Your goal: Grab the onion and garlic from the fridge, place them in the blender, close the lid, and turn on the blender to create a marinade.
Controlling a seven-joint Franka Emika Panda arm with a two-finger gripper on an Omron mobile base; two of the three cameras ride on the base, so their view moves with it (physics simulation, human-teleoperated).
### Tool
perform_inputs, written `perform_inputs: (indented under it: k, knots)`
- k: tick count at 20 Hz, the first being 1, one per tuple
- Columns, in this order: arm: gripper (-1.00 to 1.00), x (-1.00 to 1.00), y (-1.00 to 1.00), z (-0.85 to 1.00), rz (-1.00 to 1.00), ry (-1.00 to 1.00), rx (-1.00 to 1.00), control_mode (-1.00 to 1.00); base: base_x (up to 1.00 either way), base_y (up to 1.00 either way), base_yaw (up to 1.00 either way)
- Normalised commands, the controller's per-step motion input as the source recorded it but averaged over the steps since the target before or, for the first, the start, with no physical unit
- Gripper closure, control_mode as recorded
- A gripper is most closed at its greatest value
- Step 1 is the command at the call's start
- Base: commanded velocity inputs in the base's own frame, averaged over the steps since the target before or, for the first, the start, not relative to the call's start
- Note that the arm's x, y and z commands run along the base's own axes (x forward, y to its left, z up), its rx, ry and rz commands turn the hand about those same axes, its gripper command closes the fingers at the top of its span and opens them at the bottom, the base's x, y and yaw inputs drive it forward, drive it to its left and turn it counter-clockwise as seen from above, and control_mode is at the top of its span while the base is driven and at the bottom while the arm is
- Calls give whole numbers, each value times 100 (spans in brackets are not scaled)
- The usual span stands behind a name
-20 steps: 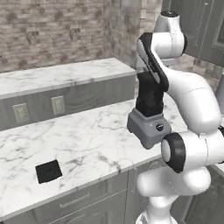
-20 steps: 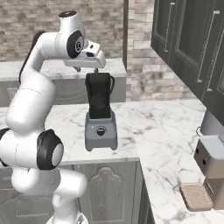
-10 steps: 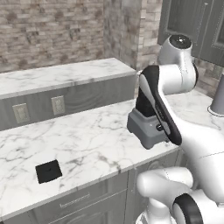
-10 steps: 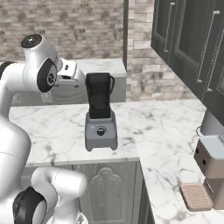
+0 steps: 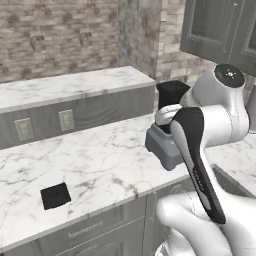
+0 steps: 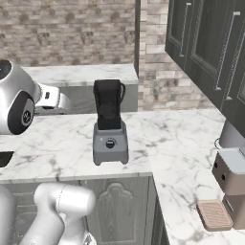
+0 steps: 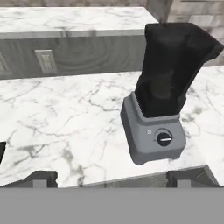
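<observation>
Blender [image 7: 159, 96] beyond open claw [image 7: 111, 177]

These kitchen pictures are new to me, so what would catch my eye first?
Probably the blender, a grey base with a tall black jar and no cover on top, standing near the front edge of the marble counter. Its lid, a flat black square, lies apart on the counter to the left. The white arm's open gripper points at the blender.

I see the blender [image 6: 110, 125] upright at the centre of the right base view — grey wedge base, tall black square jar with its top open. The lid [image 5: 55, 195] lies flat on the tabletop [image 5: 100, 160], lower left of the left base view — well apart.
</observation>
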Motion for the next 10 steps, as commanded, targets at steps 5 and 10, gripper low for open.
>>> perform_inputs:
  k: [5,10]
  knots:
    - [-100,-15,0,0,0,-3,0,-100,0,0,0]
    - [-100,-6,3,0,2,0,0,100,-63,40,33]
